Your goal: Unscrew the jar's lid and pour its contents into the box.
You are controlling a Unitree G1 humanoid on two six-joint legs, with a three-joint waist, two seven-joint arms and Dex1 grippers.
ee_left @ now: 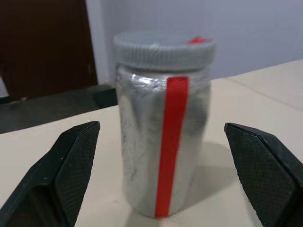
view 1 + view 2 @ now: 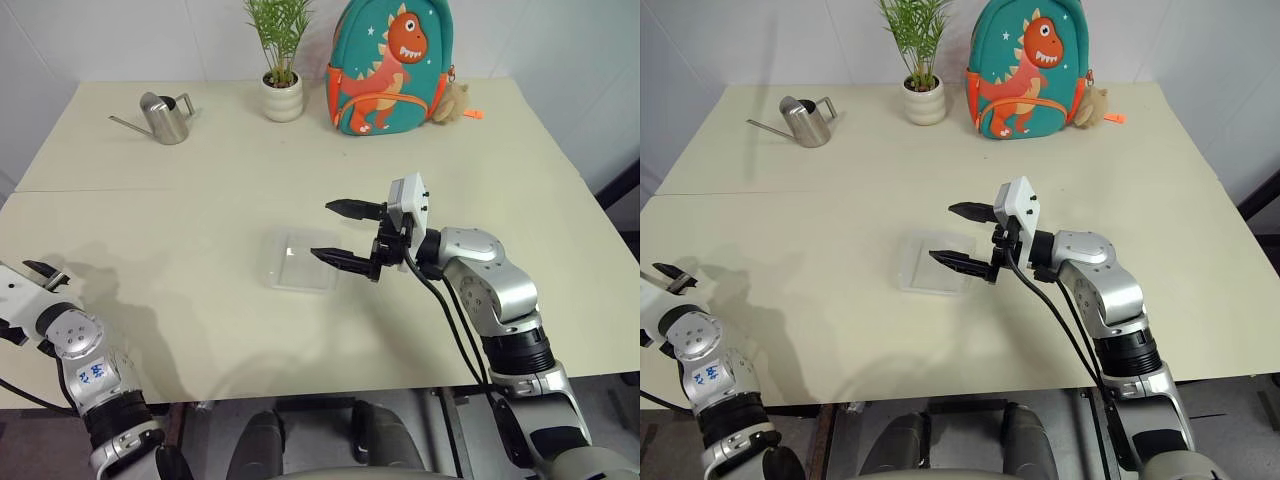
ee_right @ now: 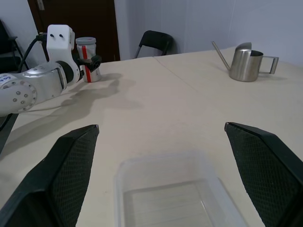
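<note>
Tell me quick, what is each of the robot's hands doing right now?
Left gripper: open, fingers on either side of the jar, its lid on, not gripping it.
Right gripper: open, holding nothing, above the box.

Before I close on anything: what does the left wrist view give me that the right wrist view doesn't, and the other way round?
Left wrist view: a close look at the jar standing upright on the table, its lid still on, between the open left pincer's fingers, untouched.

Right wrist view: the empty box below the open right pincer, the watering can, and the left pincer at the jar.

Both: the jar, lidded, and the table.
</note>
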